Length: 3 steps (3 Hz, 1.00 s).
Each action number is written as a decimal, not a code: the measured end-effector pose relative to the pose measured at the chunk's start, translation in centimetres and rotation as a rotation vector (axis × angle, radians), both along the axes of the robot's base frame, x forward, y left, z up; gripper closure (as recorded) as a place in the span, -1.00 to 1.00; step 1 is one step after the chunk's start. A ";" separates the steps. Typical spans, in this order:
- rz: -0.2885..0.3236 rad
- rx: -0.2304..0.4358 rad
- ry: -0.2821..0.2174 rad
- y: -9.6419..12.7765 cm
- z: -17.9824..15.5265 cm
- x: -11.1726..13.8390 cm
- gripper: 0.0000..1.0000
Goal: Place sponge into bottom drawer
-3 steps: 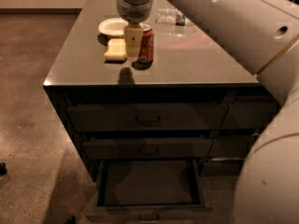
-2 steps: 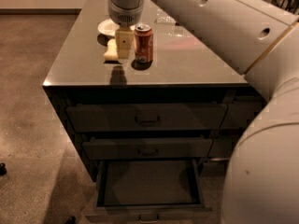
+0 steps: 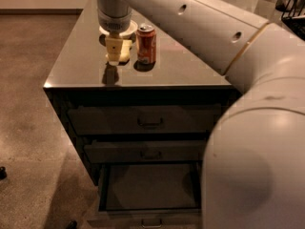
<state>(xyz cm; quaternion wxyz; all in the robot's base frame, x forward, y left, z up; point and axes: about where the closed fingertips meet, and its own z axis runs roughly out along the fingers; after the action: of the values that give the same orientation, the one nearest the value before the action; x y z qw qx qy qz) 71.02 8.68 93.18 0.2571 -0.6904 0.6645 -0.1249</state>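
You have one sponge (image 3: 125,54), one soda can (image 3: 146,44) and one white bowl (image 3: 134,28) on the cabinet top (image 3: 186,68), with one gripper (image 3: 113,57) right at the sponge. Below, you count three drawers: two shut drawers (image 3: 143,120) and one open bottom drawer (image 3: 150,187).

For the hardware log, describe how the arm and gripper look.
The arm is off-white, built of thick rounded tubular links with small dark round holes and a thin tan band at one joint. Its wrist is a grey cylinder. The gripper, above the countertop beside the red can, looks pale yellow.
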 end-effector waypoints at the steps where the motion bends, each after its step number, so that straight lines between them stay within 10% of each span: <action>1: -0.014 -0.013 0.024 0.9 -2.4 1.1 -0.21; 3: -0.025 -0.025 0.065 1.6 -5.7 2.3 -0.12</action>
<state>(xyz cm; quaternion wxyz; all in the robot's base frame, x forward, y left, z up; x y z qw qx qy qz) 73.30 10.32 87.43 0.2254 -0.6887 0.6796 -0.1139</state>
